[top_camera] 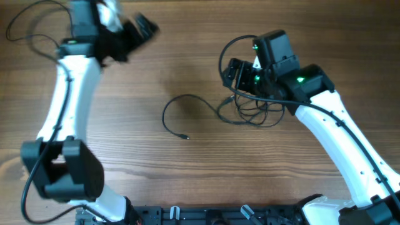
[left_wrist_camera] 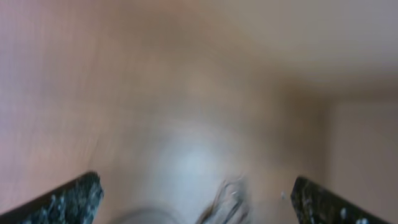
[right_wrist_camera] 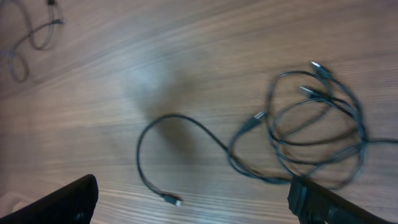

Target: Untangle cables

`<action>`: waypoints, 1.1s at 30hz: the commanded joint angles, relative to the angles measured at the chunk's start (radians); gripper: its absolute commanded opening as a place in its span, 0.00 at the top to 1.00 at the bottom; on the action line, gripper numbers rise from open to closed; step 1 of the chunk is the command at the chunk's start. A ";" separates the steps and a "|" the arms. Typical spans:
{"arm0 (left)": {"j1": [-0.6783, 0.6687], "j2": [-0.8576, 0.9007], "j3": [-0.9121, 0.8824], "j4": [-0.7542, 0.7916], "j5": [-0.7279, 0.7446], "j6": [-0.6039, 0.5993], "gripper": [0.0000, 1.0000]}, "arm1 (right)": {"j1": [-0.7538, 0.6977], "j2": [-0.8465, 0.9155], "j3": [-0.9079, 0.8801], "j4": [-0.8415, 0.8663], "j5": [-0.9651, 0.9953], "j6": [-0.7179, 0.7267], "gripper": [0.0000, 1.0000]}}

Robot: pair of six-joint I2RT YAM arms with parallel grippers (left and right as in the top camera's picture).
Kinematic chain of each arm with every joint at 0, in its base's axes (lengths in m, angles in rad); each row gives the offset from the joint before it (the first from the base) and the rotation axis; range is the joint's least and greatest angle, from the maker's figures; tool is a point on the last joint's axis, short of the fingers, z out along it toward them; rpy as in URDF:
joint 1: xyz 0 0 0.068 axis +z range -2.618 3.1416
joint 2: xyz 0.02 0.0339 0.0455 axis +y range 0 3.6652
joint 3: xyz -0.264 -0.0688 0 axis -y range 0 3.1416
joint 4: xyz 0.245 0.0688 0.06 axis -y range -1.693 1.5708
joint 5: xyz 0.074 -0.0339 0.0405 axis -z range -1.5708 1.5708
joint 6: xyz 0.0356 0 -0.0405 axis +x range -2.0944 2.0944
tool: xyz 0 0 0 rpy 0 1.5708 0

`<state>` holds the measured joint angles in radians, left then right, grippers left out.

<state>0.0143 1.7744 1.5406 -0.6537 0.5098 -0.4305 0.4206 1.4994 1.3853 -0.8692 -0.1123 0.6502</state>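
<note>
Right pincer [right_wrist_camera: 193, 191] spread wide and empty over the wooden table [top_camera: 187, 181], the cables [right_wrist_camera: 314, 124] lying as overlapping loops on the near side of it, right of centre. One cord [right_wrist_camera: 177, 116] trails left from the heap in an open curve, its plug free. The left pincer [left_wrist_camera: 193, 190], likewise spread and empty, hangs at the far left, well apart. Judging by this, one cord is partly drawn out; most of the separating remains.

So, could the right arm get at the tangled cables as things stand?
Probably yes. The right gripper hangs open just beside the cables, which lie loose on the table, in plain view of its wrist camera with nothing between.
</note>
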 commanded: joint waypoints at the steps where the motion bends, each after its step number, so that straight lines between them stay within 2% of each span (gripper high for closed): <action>1: -0.155 0.090 -0.019 -0.164 -0.262 0.092 0.00 | -0.092 0.000 0.011 -0.050 0.040 0.011 0.00; 5: -0.316 0.191 -0.023 -0.181 -0.277 0.206 0.00 | -0.207 0.000 0.011 -0.141 0.034 0.000 0.00; 8: -0.404 0.235 -0.023 -0.144 -0.276 0.214 0.04 | -0.243 0.000 0.008 -0.224 0.039 -0.053 0.00; 12: -0.476 0.250 -0.023 -0.113 -0.352 0.214 0.06 | -0.243 0.000 -0.053 -0.313 0.166 -0.018 0.00; 14: -0.482 0.256 -0.023 -0.114 -0.382 0.214 0.05 | -0.242 0.000 -0.147 -0.296 0.160 0.036 0.00; 18: -0.464 0.257 -0.023 -0.114 -0.381 0.209 0.03 | -0.243 0.000 -0.336 -0.131 0.093 0.037 0.02; 21: -0.436 0.257 -0.023 -0.114 -0.381 0.177 0.03 | -0.243 0.000 -0.422 -0.003 0.040 0.037 0.13; 23: -0.406 0.257 -0.023 -0.117 -0.377 0.129 0.03 | -0.243 0.000 -0.441 0.039 0.060 0.031 0.27; 26: -0.372 0.257 -0.023 -0.130 -0.333 0.130 0.03 | -0.243 0.000 -0.443 0.047 0.065 0.031 0.35; 29: -0.352 0.257 -0.023 -0.137 -0.308 0.131 0.01 | -0.243 0.004 -0.453 0.073 0.078 0.031 0.60; 30: -0.352 0.257 -0.023 -0.137 -0.308 0.131 0.00 | -0.242 0.006 -0.456 0.085 0.078 0.031 0.76; 31: -0.352 0.257 -0.023 -0.139 -0.308 0.130 0.00 | -0.242 0.008 -0.457 0.098 0.078 0.031 0.96; 33: -0.352 0.257 -0.023 -0.148 -0.308 0.131 0.00 | -0.242 0.008 -0.457 0.132 0.077 0.033 0.96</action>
<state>-0.3389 2.0182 1.5249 -0.7918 0.1841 -0.2909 0.1776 1.5032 0.9371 -0.7624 -0.0437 0.6800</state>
